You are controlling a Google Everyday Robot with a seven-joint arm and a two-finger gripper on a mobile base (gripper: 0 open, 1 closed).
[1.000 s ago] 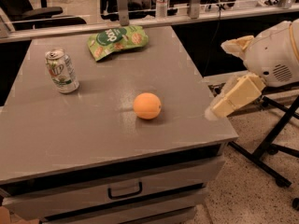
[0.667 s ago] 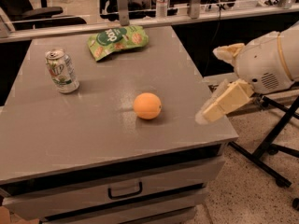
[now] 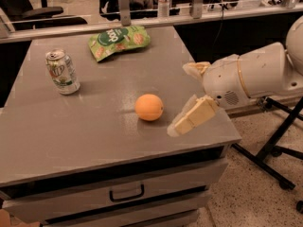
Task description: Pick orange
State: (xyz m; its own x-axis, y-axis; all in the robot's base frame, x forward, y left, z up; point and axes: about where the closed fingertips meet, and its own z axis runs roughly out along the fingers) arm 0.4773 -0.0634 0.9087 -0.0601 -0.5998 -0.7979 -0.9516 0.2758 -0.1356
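The orange [image 3: 149, 107] is a round, smooth fruit resting near the middle of the grey table top [image 3: 71, 131]. My gripper [image 3: 183, 98] comes in from the right on a white arm [image 3: 255, 74], just right of the orange and a little above the table. It is open: one cream finger [image 3: 195, 68] points left at the top, the other [image 3: 194, 117] slants down and left toward the table top. Nothing is between them. The orange stands apart from both fingers.
A green-and-white soda can [image 3: 62, 72] stands at the left. A green snack bag [image 3: 119, 40] lies at the back. The table has a drawer with a handle [image 3: 127, 193] below. A black stand's legs [image 3: 272, 150] are on the floor at the right.
My gripper has moved left over the table's right edge, closer to the orange. The orange, can and bag have not moved.
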